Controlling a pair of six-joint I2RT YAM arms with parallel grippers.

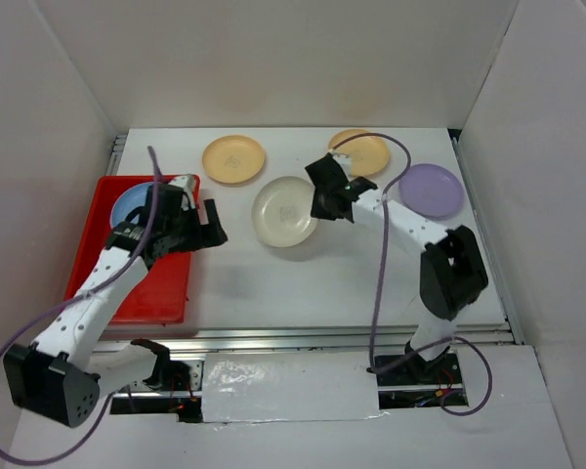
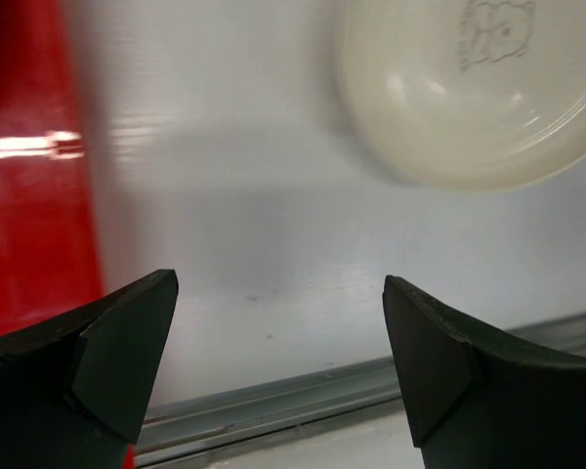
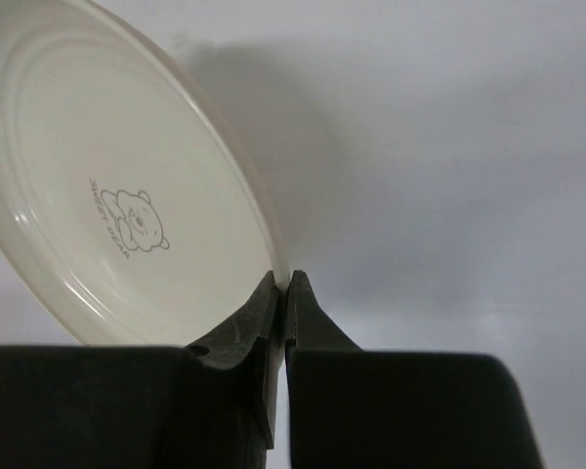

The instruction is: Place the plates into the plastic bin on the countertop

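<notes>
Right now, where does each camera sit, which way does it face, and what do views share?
Top external: above and behind the robot, looking down on the countertop, red bin, left arm and right arm.
Left wrist: facing down at the bin's edge and countertop; open left fingers show.
Right wrist: looks along shut right fingers pinching the rim of the cream plate.
All three share the cream plate.

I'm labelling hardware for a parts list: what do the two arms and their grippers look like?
Left arm and right arm: white links, black joint housings, a looping purple cable each. Left gripper and right gripper: black, two wedge-shaped fingers.
</notes>
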